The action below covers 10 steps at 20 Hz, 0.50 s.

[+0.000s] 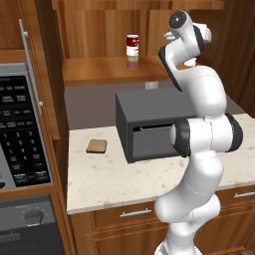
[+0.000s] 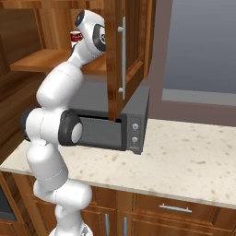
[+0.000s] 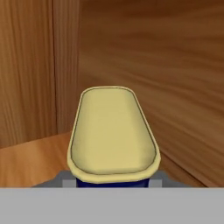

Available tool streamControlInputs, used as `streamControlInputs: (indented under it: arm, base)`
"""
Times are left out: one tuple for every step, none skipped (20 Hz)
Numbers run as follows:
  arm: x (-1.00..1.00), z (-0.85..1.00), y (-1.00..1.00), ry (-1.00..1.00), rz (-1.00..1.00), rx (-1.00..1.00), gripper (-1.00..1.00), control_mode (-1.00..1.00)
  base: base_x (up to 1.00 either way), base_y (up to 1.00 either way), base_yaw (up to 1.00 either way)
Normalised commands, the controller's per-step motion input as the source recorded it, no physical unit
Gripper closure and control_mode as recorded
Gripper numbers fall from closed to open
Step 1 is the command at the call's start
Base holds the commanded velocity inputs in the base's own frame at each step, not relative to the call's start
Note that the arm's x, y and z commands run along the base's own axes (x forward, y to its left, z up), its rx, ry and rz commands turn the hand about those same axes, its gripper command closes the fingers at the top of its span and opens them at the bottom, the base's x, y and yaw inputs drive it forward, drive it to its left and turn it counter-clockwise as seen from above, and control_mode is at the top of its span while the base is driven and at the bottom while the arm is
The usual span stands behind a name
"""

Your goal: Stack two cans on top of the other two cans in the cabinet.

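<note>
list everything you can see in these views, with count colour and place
red-and-white can: 1, stacked on another can, on the cabinet shelf
lower can: 1, dull, banded, under the red-and-white can
blue can: 1, dark blue with a pale yellow top, close below the hand camera, inside the cabinet
cabinet: 1, brown wood, open front, above the counter
oven: 1, dark grey, on the counter
bread slice: 1, brown, on the counter left of the oven
counter: 1, speckled beige
microwave panel: 1, black, left edge
arm: 1, white, reaching into the cabinet
gripper: 1, shut on blue can
</note>
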Motion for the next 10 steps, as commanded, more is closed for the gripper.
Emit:
streamControlInputs:
  arm:
    - [0.19, -0.09, -0.04, 0.01, 0.03, 0.00, 1.00, -1.00]
    - [0.16, -0.09, -0.05, 0.01, 0.04, 0.00, 1.00, -1.00]
    - [0.15, -0.11, -0.07, 0.02, 0.03, 0.00, 1.00, -1.00]
    - [0.14, -0.12, -0.07, 0.01, 0.03, 0.00, 1.00, -1.00]
    - [0.14, -0.13, -0.08, 0.02, 0.02, 0.00, 1.00, -1.00]
    - [0.05, -0.11, -0.10, 0.01, 0.02, 0.00, 1.00, -1.00]
    - [0.00, -0.13, -0.11, 0.03, 0.02, 0.00, 1.00, -1.00]
    - [0.00, -0.14, -0.11, 0.02, 0.01, 0.00, 1.00, -1.00]
    - [-0.02, -0.19, -0.10, 0.03, 0.01, 0.00, 1.00, -1.00]
    - [-0.02, -0.17, -0.11, 0.02, 0.01, 0.00, 1.00, -1.00]
  base:
    - [0.00, 0.00, 0.00]
    - [0.00, 0.00, 0.00]
    - [0.00, 0.00, 0.00]
    - [0.00, 0.00, 0.00]
    - [0.00, 0.00, 0.00]
    - [0.00, 0.00, 0.00]
    - [0.00, 0.00, 0.00]
    - [0.00, 0.00, 0.00]
    - [0.00, 0.00, 0.00]
    - [0.00, 0.00, 0.00]
